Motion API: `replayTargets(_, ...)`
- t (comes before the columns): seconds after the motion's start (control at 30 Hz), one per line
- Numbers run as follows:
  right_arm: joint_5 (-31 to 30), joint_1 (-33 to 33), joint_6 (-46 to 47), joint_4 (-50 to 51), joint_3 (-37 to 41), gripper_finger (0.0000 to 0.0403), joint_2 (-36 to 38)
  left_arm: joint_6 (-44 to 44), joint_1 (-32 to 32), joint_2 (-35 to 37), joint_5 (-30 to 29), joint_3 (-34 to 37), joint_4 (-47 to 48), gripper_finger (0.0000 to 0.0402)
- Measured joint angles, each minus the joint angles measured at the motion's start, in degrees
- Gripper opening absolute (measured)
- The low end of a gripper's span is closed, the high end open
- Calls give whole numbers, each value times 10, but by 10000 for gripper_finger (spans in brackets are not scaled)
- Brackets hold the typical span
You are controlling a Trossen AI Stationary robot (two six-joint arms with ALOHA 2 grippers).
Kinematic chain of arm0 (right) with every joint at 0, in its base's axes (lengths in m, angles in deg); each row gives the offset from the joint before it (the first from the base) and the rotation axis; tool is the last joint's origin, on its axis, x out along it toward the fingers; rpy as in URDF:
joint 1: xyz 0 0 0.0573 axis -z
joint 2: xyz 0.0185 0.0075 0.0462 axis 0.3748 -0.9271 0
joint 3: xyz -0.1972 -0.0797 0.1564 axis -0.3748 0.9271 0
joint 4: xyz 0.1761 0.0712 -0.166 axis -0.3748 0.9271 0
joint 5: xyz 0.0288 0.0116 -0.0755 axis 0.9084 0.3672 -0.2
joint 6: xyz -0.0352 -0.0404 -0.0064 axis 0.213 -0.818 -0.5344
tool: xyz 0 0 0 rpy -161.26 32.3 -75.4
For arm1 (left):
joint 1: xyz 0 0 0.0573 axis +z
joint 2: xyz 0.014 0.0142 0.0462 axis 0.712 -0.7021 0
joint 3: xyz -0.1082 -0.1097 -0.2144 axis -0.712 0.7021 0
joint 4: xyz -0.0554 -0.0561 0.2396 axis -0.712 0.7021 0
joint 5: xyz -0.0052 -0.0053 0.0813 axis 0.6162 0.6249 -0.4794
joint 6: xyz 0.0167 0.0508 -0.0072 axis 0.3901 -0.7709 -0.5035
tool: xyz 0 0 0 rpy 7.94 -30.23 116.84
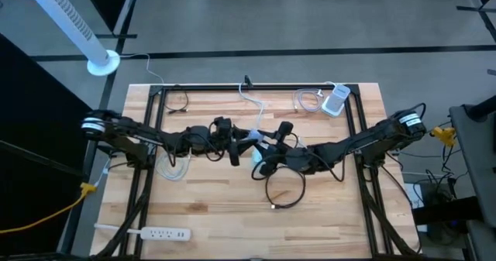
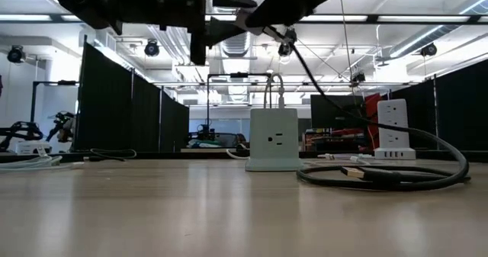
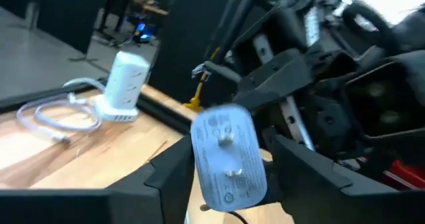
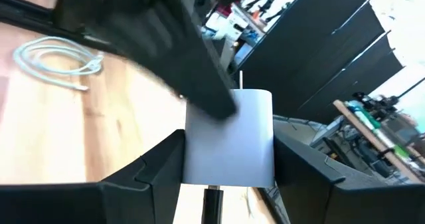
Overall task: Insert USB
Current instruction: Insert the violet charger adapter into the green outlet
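The charger block [image 4: 229, 137] hangs over the desk's [image 1: 217, 214] middle, I'd say gripped by my right claw [image 4: 229, 164]; my left claw [image 3: 219, 177] stands parted around it.

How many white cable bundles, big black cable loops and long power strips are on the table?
White cable bundles: 2
Big black cable loops: 1
Long power strips: 1
Total: 4

Two grippers meeting mid-table over a charger block.
Left gripper [image 1: 232, 146] and right gripper [image 1: 267, 149] flanking charger block [image 1: 254, 143]; coiled cable [image 1: 284, 190] nearer the front; power strip [image 1: 159, 233] front left.
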Motion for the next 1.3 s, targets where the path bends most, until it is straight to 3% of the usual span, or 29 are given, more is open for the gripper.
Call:
replayTargets(0.17, 1, -31, 49, 89, 0, 188, 46, -25, -2, 15, 24, -1, -1, 221)
replayTargets(0.3, 7, -46, 128, 219, 0, 188, 81, -53, -3, 18, 75, -1, 17, 240)
replayTargets(0.4, 51, -49, 204, 340, 0, 188, 97, -77, -7, 18, 123, -1, 74, 247)
replayTargets(0.6, 168, -50, 328, 522, 12, 188, 101, -90, -25, 18, 130, -1, 250, 240)
replayTargets(0.73, 184, -50, 350, 509, 56, 188, 100, -83, -43, 12, 131, -1, 302, 225)
replayTargets(1.0, 180, -45, 307, 360, 150, 188, 100, -127, -51, -36, 126, -1, 331, 188)
replayTargets(1.2, 184, -24, 302, 354, 167, 188, 99, -229, -48, -89, 6, -1, 334, 155)
replayTargets(1.3, 164, -14, 279, 337, 177, 188, 91, -227, -42, -107, -10, -1, 329, 135)
